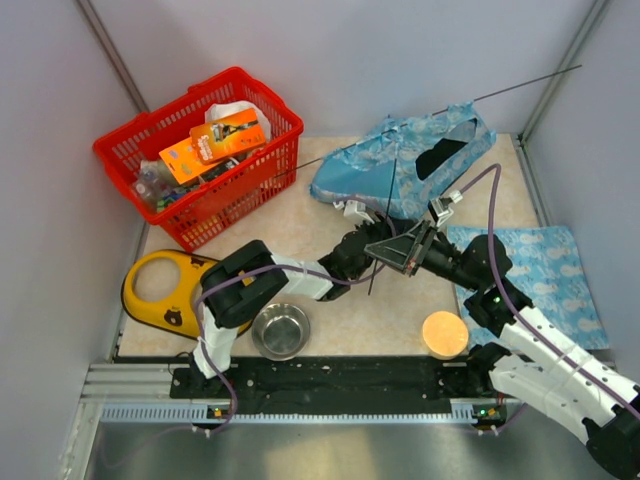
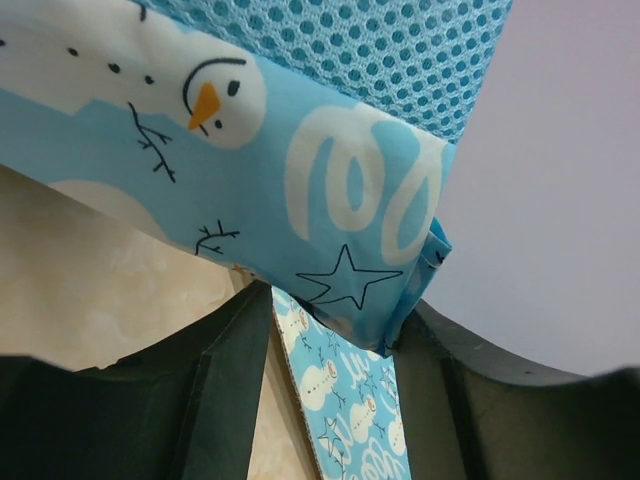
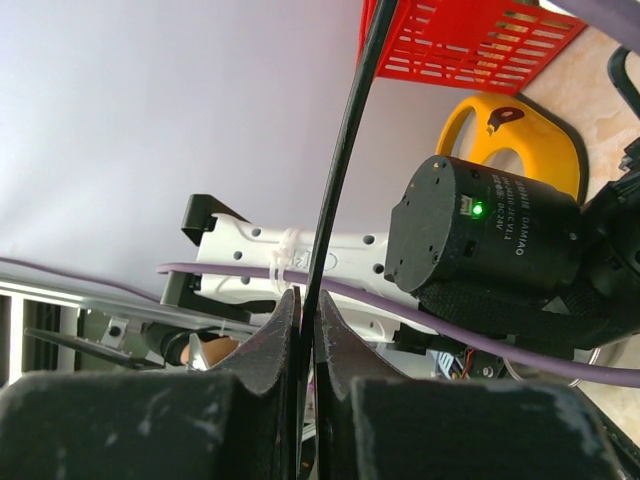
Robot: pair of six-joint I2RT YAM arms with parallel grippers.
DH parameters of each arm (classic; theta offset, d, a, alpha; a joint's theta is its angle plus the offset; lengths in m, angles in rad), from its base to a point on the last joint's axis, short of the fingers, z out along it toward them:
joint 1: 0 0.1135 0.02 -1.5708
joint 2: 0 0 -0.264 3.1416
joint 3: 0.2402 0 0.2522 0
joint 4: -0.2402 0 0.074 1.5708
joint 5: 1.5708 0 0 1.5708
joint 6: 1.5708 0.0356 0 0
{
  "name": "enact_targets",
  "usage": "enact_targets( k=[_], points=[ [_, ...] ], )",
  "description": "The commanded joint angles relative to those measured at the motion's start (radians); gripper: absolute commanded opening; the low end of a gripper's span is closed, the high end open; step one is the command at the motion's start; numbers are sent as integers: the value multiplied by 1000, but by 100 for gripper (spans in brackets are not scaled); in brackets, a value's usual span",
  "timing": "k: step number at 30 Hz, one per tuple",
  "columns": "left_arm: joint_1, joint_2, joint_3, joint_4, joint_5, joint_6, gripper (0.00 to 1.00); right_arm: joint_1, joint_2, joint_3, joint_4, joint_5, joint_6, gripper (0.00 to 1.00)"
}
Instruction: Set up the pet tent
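Note:
The pet tent (image 1: 405, 160), light-blue fabric with white snowman and star print, lies slumped at the back of the table, with a dark doorway on its right side. A thin dark pole (image 1: 378, 262) sticks out of its front, and another runs out toward the back right. My right gripper (image 1: 388, 250) is shut on the front pole (image 3: 340, 150), with the pole pinched between its fingers (image 3: 280, 340). My left gripper (image 1: 360, 213) is at the tent's front edge. Its jaws stand apart, and a corner of the tent (image 2: 400, 290) hangs between them.
A flat blue mat (image 1: 550, 270) of the same print lies at the right and shows below the left gripper (image 2: 350, 410). A red basket (image 1: 200, 150) full of items stands at the back left. A yellow ring-shaped object (image 1: 165, 290), a steel bowl (image 1: 281, 330) and an orange disc (image 1: 445, 333) lie near the front.

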Motion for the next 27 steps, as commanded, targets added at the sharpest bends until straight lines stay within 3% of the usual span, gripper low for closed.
enact_targets(
  k=[1,6,10,17,27],
  points=[
    [-4,15,43,86,6,19,51,0,-20,7,71,63,-51,0],
    [-4,24,41,117,0,37,36,-2,-23,7,70,61,-50,0],
    [-2,20,31,146,0,62,0,-2,-28,1,67,64,-53,0],
    [1,1,-40,242,41,82,0,-2,-57,7,8,92,-125,0],
    [7,-115,-201,238,167,97,0,-2,-92,-16,62,214,-294,0]
  ],
)
